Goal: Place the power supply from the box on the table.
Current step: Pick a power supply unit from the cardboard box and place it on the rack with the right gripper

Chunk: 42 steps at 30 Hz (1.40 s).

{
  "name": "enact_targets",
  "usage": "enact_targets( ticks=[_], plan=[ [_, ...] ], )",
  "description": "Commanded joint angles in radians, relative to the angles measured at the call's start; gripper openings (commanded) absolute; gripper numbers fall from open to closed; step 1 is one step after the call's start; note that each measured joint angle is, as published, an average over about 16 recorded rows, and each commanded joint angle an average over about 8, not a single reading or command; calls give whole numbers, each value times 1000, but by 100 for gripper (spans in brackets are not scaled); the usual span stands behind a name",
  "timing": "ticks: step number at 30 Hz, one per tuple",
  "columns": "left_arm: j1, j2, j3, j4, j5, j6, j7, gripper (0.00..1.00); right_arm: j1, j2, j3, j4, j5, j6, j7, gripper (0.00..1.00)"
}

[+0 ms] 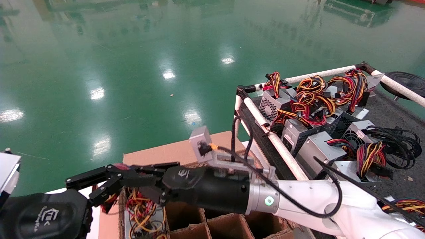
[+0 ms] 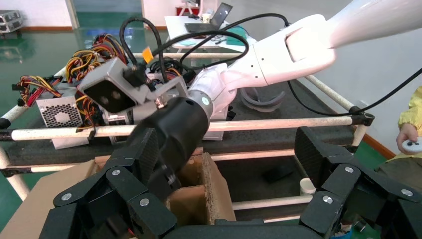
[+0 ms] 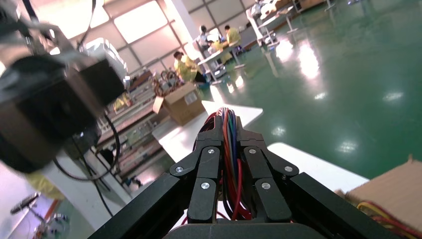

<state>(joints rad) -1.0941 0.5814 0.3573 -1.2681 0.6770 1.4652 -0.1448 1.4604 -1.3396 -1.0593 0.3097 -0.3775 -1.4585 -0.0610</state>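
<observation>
My right arm reaches leftward across the box [image 1: 166, 152]. The right gripper [image 3: 228, 127] is shut on a bundle of red, blue and black wires [image 3: 230, 149] belonging to the power supply. In the head view that gripper [image 1: 127, 174] hangs over the box's left cells, where yellow and red wires [image 1: 142, 212] lie. The unit's metal body is partly hidden. My left gripper [image 2: 226, 149] is open at the box's near left, its fingers [image 2: 134, 164] beside the right wrist. The table [image 1: 391, 109] lies to the right behind a white rail [image 1: 285, 152].
Several power supplies [image 1: 315, 149] with tangled wires crowd the table's left half, with a coil of black cable [image 1: 398, 139] beside them. The cardboard dividers [image 1: 206, 225] have ragged edges. A person's hand with a controller [image 2: 410, 142] shows beyond the table.
</observation>
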Motion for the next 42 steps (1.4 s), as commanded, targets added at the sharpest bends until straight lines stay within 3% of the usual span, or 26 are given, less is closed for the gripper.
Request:
enact_targets(
  ticks=[1,17,32,37,42],
  plan=[
    [0,0,0,0,0,0,0,100,2,1,4,-9,13,-7,11,0],
    [0,0,0,0,0,0,0,100,11,22,44,-28,96,-40,66,0],
    [0,0,0,0,0,0,0,100,92,48,108,7,187,-10,107,0],
    [0,0,0,0,0,0,0,100,137,91,139,29,222,14,118,0],
    [0,0,1,0,0,0,0,100,193,187,160,52,232,38,126,0]
  ],
)
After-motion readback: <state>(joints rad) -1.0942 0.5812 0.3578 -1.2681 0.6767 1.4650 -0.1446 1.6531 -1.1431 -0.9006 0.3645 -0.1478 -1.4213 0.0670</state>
